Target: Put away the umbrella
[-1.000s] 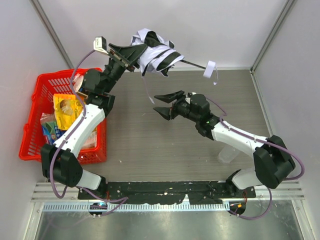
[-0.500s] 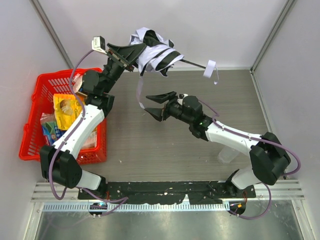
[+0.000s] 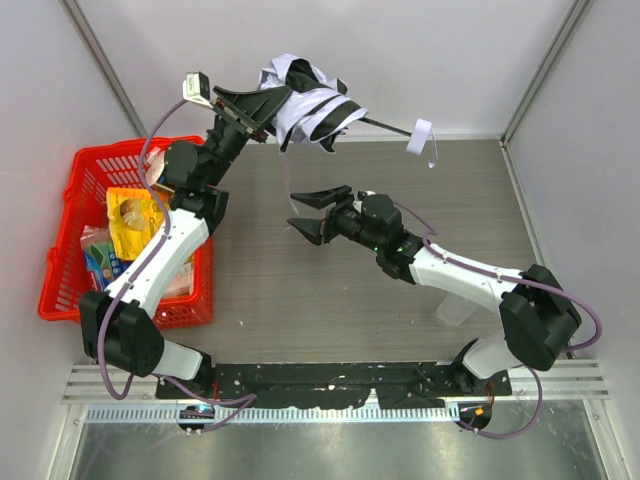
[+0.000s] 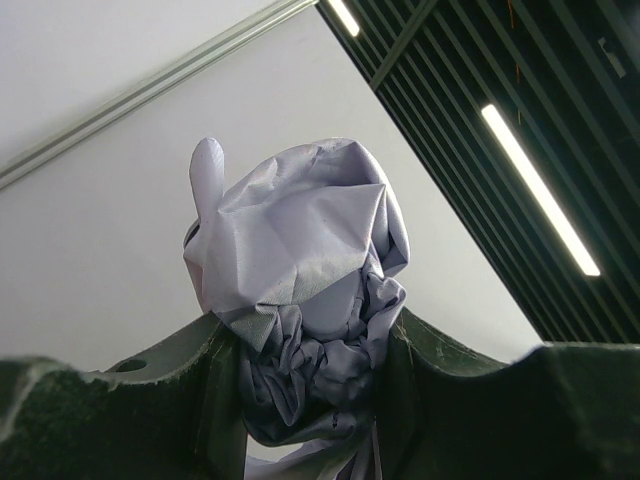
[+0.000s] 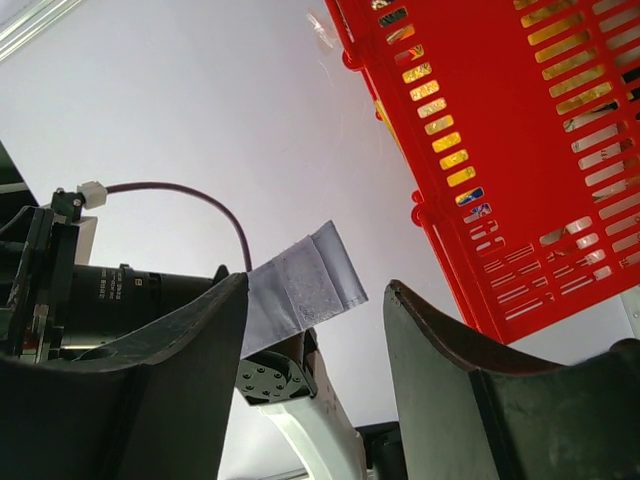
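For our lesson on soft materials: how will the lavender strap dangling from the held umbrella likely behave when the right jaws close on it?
The strap is probably floppy: it hangs limp and curved below the umbrella. Thin and flat, it likely weighs little and may swing aside when touched. The canopy seems soft too, bunching between the left gripper's jaws.

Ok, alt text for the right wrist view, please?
A lavender strap end hangs in the gap between the open dark fingers, against a white wall. A red basket fills the upper right.
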Motion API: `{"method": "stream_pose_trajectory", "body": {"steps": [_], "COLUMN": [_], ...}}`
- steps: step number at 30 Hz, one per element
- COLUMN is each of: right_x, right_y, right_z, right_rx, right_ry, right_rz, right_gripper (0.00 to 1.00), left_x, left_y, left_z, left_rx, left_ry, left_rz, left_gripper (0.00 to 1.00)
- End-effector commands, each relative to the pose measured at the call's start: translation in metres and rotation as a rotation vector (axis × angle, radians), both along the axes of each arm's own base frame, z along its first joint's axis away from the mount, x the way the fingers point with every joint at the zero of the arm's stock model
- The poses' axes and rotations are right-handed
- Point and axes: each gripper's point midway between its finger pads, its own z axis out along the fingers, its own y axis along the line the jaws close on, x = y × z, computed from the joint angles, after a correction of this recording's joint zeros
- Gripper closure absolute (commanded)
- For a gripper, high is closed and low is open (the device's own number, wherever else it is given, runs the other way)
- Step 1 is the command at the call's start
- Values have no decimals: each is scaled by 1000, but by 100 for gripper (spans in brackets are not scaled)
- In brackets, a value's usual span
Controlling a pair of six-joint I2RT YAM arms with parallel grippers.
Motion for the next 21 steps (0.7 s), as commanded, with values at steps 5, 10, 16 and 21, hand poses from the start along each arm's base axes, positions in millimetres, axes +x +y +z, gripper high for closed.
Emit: {"method": "stream_pose_trajectory", "body": {"steps": [5,10,16,21], "right_x": [-4,-4,3,23], "right_y": [4,2,-1,-17], "right_z": [49,48,44,48], "right_rx": [117,119,147,138], "right_ry": [-66,-60,-68,-179], "right_rz": [-1,-18,-56,-112], "right_gripper": [42,50,83,99], "left_x": [-34,-35,-39,-46], "left_y": [15,13,12,10], "left_z": [41,40,36,19], "left_rx": [-90,-93,-105,-102], "left_ry": [-126,-124,-105,-58], "left_rz": [-7,-17,-48,-95], "left_gripper": [100,100,100,100]}}
